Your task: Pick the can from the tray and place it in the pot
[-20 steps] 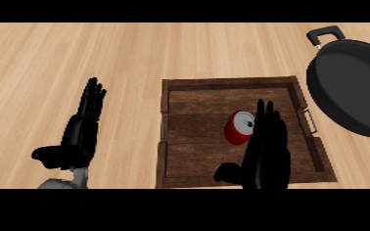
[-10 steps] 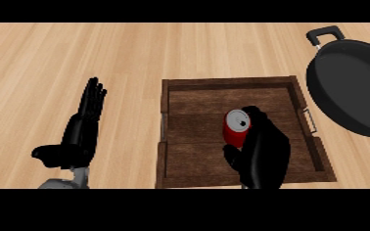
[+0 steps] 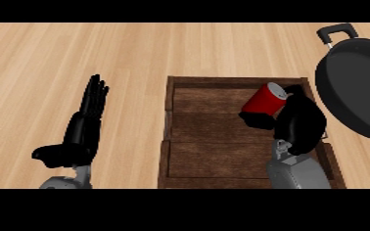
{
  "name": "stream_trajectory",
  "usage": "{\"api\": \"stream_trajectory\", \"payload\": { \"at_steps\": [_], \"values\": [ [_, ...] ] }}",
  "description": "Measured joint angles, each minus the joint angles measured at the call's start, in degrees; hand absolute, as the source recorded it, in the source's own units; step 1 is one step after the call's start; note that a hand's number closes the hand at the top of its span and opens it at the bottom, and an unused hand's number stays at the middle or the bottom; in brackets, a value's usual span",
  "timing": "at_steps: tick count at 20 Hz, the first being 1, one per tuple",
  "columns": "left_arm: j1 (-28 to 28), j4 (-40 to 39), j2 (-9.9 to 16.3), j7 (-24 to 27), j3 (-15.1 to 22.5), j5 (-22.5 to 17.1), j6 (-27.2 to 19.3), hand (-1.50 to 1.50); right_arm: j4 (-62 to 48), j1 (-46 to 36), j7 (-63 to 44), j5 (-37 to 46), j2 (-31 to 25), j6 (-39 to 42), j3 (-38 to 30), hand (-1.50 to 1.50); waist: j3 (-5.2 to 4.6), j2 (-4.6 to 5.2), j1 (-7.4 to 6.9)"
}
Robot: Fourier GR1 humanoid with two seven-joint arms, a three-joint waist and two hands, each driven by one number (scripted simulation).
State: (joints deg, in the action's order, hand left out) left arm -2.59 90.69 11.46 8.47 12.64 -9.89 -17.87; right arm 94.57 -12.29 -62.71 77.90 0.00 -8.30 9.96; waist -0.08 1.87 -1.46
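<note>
Gripping one tilted can, right hand, seemingly above one tray; left hand straight-fingered.

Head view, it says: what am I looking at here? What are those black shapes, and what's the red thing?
You are looking down from the robot's head at a wooden counter. The black shapes are its two hands on grey forearms. The left hand is held open above the counter, fingers straight. The right hand is curled round a red can, tilted, over a dark wooden tray. At the right edge is a black pot, where the can should go.
</note>
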Motion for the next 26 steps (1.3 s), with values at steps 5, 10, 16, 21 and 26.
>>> {"api": "stream_trajectory", "payload": {
  "at_steps": [5, 10, 16, 21, 26],
  "values": [
    [-0.5, 0.5, 0.1, 0.3, 0.5, 0.3, 0.5, 0.0, -6.9, -6.5, -0.6, -1.9, -3.2, 1.6, -13.7, 1.5, 0.03, 1.3, -1.9],
    [-1.7, 0.5, -0.1, 0.2, 1.8, 0.6, 1.4, 0.0, -16.0, -16.1, -0.9, 1.4, -10.4, 3.1, -23.5, 1.5, 0.0, 1.94, -4.57],
    [-3.4, 0.1, -0.7, -0.3, 3.5, 1.2, 2.2, 0.0, -27.5, -27.4, -1.5, 9.3, -19.3, 4.7, -29.6, 1.5, -0.07, 2.25, -7.44],
    [-4.1, -0.1, -0.9, -0.7, 4.2, 1.3, 2.8, 0.0, -36.2, -34.4, -3.1, 16.4, -24.5, 6.0, -33.3, 1.5, -0.05, 2.26, -8.86],
    [-4.6, -0.7, -1.3, -0.7, 4.5, 1.5, 2.9, 0.0, -43.4, -40.0, -4.9, 22.7, -27.5, 6.8, -36.5, 1.5, 0.01, 2.12, -9.03]
  ]
}}
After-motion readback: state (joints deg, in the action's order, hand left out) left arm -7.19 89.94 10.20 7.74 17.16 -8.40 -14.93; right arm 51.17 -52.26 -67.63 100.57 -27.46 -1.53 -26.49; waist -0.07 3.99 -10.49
